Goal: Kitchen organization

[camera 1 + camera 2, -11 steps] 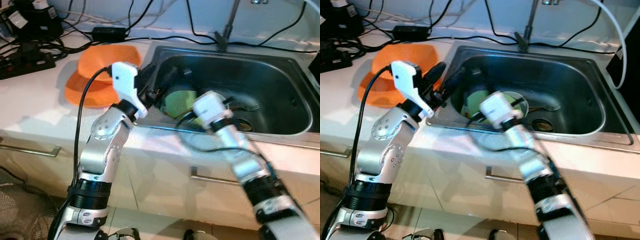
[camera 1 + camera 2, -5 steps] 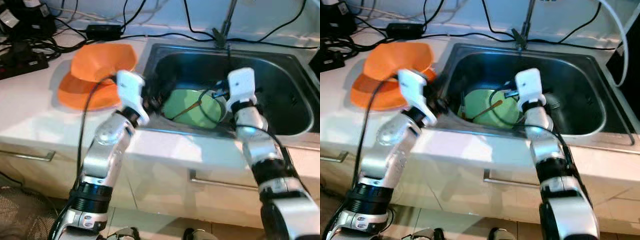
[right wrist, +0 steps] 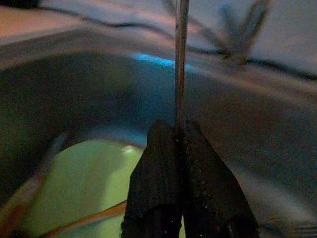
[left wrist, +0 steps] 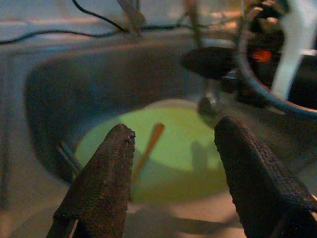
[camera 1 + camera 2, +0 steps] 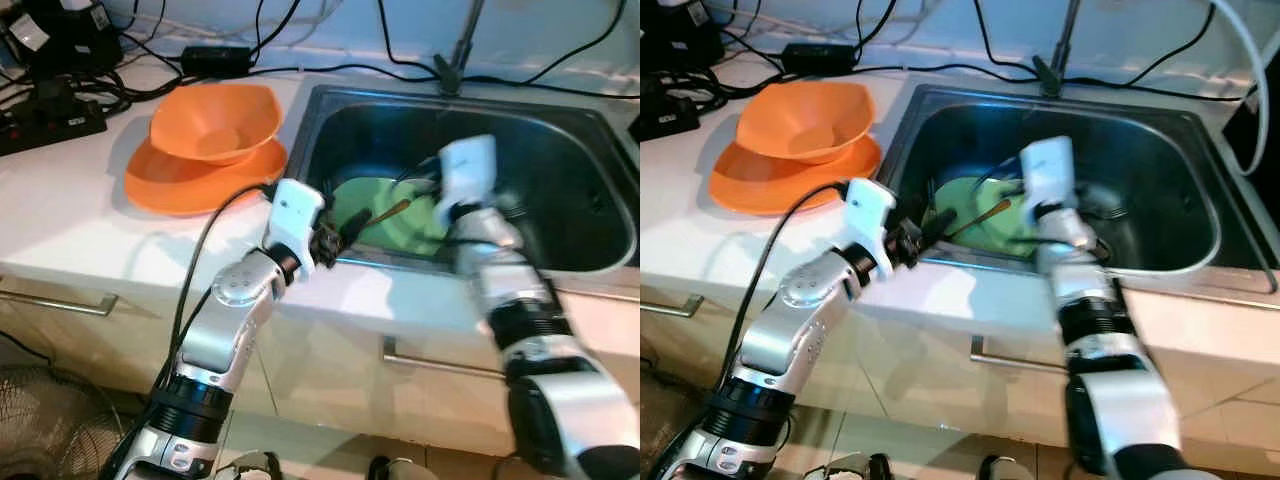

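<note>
On the white countertop [image 5: 70,200], the stainless steel sink [image 5: 560,150] took up most of the right side, with black cables trailing along the wall behind it and the faucet stem [image 5: 462,40] rising at its back edge. Left of the basin, an orange bowl [image 5: 213,120] sat stacked on an orange plate [image 5: 190,180], both well apart from the arms. Inside the basin lay a light green plate [image 5: 385,215], tilted against the near wall, with a thin wooden stick, perhaps a chopstick [image 5: 385,212], resting across it.

The left gripper [image 5: 340,232] hovered at the sink's near rim, just beside the green plate; its wrist camera showed its two fingers [image 4: 104,183] spread wide with nothing between them, the plate and stick lying beyond.

The right gripper [image 3: 181,139] reached down into the basin above the green plate. Its fingers were pressed together on a thin metal rod [image 3: 181,64], likely a utensil handle, which stood upright out of the pinch; the rest of that utensil could not be made out.
</note>
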### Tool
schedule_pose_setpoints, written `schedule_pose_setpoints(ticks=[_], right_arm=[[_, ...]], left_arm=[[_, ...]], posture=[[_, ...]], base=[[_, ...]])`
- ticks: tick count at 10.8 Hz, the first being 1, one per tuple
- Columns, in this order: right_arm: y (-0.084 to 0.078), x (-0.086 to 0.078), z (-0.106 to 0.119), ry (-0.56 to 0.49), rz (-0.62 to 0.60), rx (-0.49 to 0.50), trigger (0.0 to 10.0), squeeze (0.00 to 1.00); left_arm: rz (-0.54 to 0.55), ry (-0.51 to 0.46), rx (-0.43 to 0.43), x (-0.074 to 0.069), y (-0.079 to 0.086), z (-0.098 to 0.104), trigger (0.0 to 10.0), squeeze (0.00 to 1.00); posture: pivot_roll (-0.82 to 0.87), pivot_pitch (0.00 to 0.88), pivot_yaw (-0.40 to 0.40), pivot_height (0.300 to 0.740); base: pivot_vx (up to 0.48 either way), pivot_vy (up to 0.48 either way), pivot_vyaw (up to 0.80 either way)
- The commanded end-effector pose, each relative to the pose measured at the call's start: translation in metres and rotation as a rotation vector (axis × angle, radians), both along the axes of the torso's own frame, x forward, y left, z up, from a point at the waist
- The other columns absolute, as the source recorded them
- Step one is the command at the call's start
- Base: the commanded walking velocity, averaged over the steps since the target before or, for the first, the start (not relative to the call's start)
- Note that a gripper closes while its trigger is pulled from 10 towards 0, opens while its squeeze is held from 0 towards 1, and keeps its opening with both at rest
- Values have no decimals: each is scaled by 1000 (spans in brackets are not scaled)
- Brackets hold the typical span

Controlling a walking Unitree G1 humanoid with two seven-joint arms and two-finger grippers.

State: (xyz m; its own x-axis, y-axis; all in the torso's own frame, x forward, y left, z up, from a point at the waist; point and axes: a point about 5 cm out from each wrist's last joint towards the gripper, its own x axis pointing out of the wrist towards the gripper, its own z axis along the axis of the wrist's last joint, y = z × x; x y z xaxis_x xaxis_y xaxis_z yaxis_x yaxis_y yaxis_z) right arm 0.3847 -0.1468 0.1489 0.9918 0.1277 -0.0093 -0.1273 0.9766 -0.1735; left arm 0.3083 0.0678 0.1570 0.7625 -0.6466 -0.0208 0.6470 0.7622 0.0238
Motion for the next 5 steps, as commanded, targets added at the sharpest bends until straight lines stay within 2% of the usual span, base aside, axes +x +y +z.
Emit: schedule_pose_setpoints(ticks=[1,2,4,5], right_arm=[[3,2,0,25,14,33,10000,0],[7,1,-7,71,20,65,10000,0],[10,1,-10,90,32,68,10000,0],[9,1,-11,92,35,72,10000,565]], left_arm=[[-10,41,29,-2,-2,-10,10000,0],[-14,42,28,-3,-3,-9,10000,0],[-19,46,37,-4,-5,-10,10000,0],[-19,49,40,-5,-5,-10,10000,0]], posture=[[51,39,7,740],[58,31,3,740],[59,28,1,740],[58,28,0,740]], base=[[0,0,0],[0,0,0],[0,0,0],[0,0,0]])
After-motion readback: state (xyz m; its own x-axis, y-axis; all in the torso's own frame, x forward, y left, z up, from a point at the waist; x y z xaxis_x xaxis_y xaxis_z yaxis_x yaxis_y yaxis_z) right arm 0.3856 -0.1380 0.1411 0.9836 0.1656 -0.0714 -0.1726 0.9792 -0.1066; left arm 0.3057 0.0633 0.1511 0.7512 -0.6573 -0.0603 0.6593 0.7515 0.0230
